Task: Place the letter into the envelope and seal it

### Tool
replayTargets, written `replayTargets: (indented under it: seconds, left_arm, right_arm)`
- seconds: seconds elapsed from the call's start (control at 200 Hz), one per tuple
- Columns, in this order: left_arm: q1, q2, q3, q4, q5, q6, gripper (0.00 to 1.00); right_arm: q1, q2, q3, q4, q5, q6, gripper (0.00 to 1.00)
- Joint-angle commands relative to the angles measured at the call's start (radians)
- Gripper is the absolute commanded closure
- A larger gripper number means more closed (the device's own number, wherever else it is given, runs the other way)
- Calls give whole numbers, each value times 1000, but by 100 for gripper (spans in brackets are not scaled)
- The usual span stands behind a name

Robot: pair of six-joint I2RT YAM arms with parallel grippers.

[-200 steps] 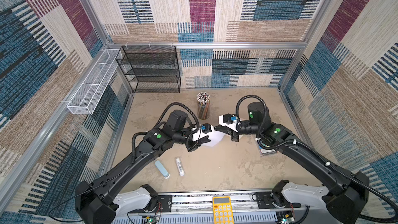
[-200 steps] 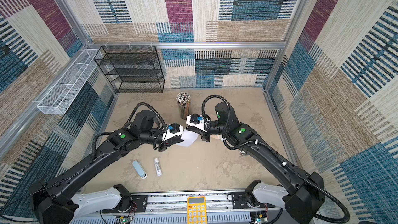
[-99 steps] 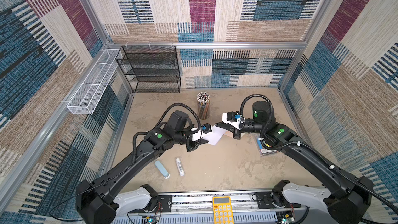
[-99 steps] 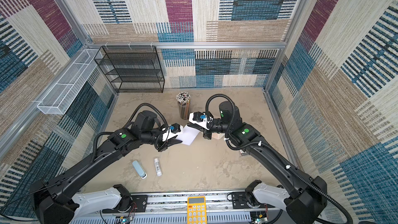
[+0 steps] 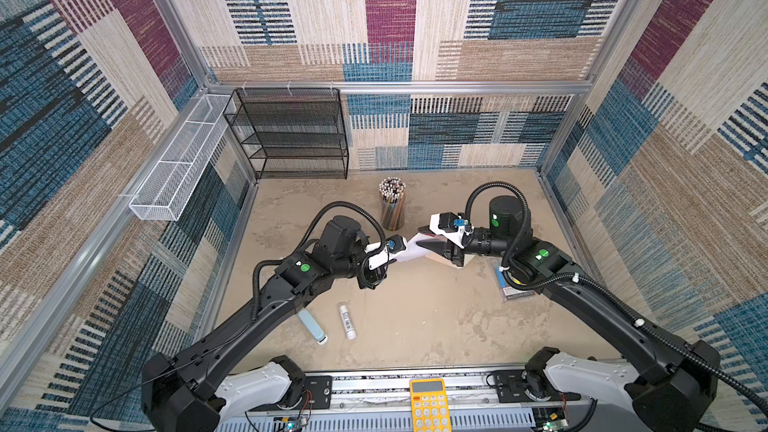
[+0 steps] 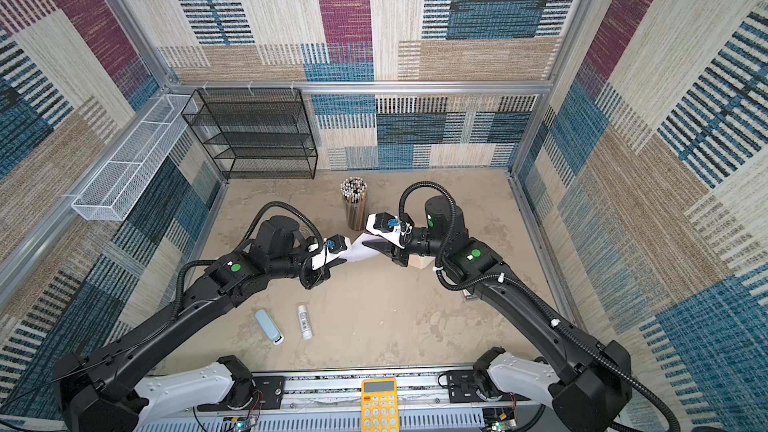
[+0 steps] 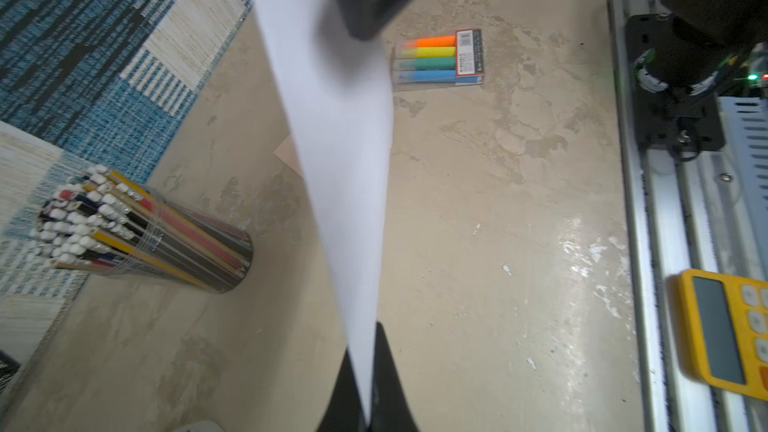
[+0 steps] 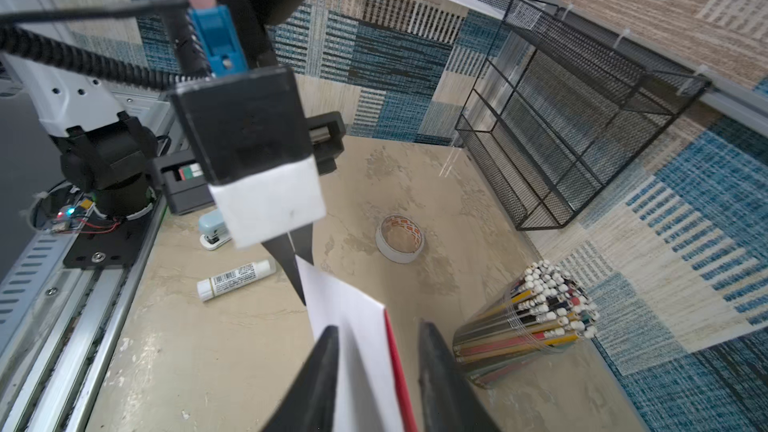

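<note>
Left gripper (image 7: 368, 342): pinches shut on one end of the letter (image 7: 340, 139), a folded card, matte white with a thin red edge, in the air just in front of the clear cup of pencils (image 7: 145, 238). Right gripper (image 8: 380, 326): stands part open astride the far end, long axis running tool to tool. Leaves the envelope (image 6: 420, 261), flat peach paper, lying right of that cup, under the right gripper.

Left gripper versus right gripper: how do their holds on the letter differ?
The left gripper is shut, pinching one end of the letter; the right gripper is open, its fingers straddling the other end with a gap beside the red edge. Only the left gripper grips it; the right gripper just brackets it. Both face each other across the raised letter.
</note>
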Motion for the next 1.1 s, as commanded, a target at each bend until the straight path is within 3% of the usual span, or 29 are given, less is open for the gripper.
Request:
replayTargets:
  seconds: [0.0, 0.085, 0.18, 0.286, 0.406, 0.606, 0.912, 1.097]
  left_arm:
    - [-2, -16, -25, 156, -177, -44, 100]
    - [-14, -25, -65, 263, -298, -48, 100]
    - [-58, -13, -117, 392, -449, -1, 100]
    - [-96, 3, -200, 588, -602, 47, 100]
    - [-101, 10, -275, 781, -682, 68, 100]
    - [-113, 72, -320, 985, -802, 161, 100]
    - [-176, 239, -328, 1269, -934, 387, 100]
    - [-190, 283, -322, 1318, -950, 414, 100]
  right_arm:
    - [-1, -29, -21, 180, 82, 170, 23]
    - [-1, -41, -22, 253, 143, 316, 12]
    - [-1, -26, 5, 287, 212, 513, 11]
    - [-1, 19, 73, 219, 310, 714, 15]
    - [-2, 77, 156, 105, 371, 919, 19]
    - [-10, 126, 197, 5, 373, 1200, 25]
    - [-10, 191, 211, 27, 296, 1371, 27]
    - [-10, 229, 219, 18, 261, 1406, 28]
